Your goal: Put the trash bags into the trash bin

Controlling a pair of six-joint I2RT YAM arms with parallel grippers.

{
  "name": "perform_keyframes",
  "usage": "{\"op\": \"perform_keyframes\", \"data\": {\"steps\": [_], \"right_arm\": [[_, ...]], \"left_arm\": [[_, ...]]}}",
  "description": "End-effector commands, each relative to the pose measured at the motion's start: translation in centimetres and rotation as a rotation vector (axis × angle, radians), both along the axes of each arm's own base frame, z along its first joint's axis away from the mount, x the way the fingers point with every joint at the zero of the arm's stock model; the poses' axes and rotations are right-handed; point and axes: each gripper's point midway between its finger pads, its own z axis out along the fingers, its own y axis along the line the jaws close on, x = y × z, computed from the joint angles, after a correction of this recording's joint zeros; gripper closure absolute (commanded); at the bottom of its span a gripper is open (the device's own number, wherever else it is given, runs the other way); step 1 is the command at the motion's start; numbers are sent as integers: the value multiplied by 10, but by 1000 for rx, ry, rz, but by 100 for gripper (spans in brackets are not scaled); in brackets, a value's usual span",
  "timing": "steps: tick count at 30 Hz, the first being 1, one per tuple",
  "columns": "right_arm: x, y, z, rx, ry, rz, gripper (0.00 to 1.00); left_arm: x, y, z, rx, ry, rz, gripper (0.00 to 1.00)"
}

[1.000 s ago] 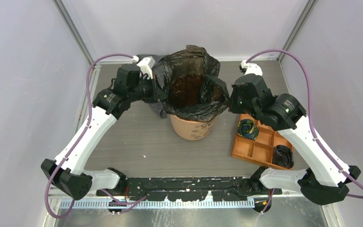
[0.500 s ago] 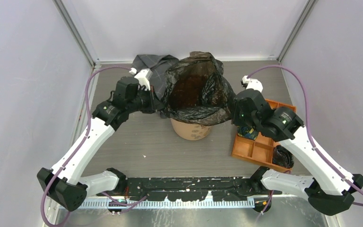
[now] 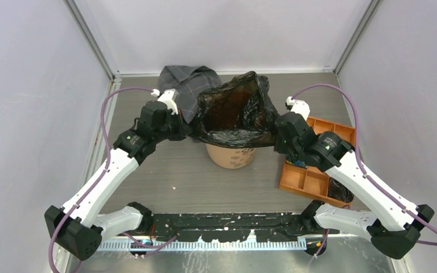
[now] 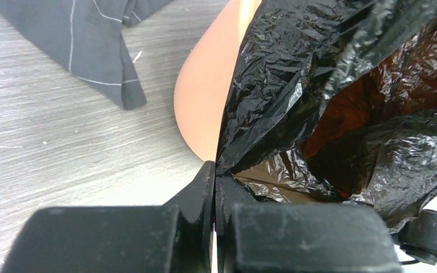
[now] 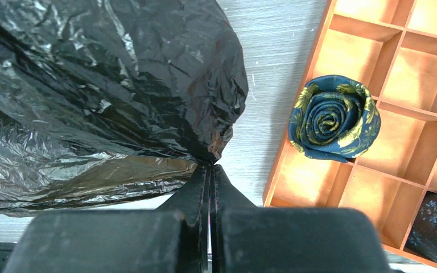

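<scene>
A: What stands on the desk (image 3: 165,165)?

B: The trash bin (image 3: 230,156), at the centre of the top view. The trash bag (image 3: 233,111) is draped over its mouth, with the opening stretched left to right.

A: And the arms?

B: The left gripper (image 4: 214,168) is clamped on the bag's left edge and the right gripper (image 5: 210,170) on its right edge. The bin lies between and below them.

No text can be read; the dark marks on the trash bin (image 3: 230,156) are illegible.
</scene>
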Motion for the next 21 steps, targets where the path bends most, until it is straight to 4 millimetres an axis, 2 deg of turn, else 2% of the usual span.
{"op": "perform_keyframes", "data": {"steps": [1,8,11,15,17,21], "right_arm": [[10,-3,15,24,-75,-47,99],[11,6,-2,26,-38,-26,99],[5,4,-2,49,-37,-24,99],[-3,3,9,71,-39,3,99],[-5,5,10,74,-30,19,99],[-9,19,-1,98,6,59,99]], "left_arm": [[8,10,29,-1,-111,51,100],[3,-2,13,-40,-52,5,100],[-4,-5,17,-76,-50,-12,100],[-13,-9,23,-87,-25,-49,99],[-14,-9,19,-81,-12,-50,99],[-17,-7,7,-76,10,-43,100]]}}
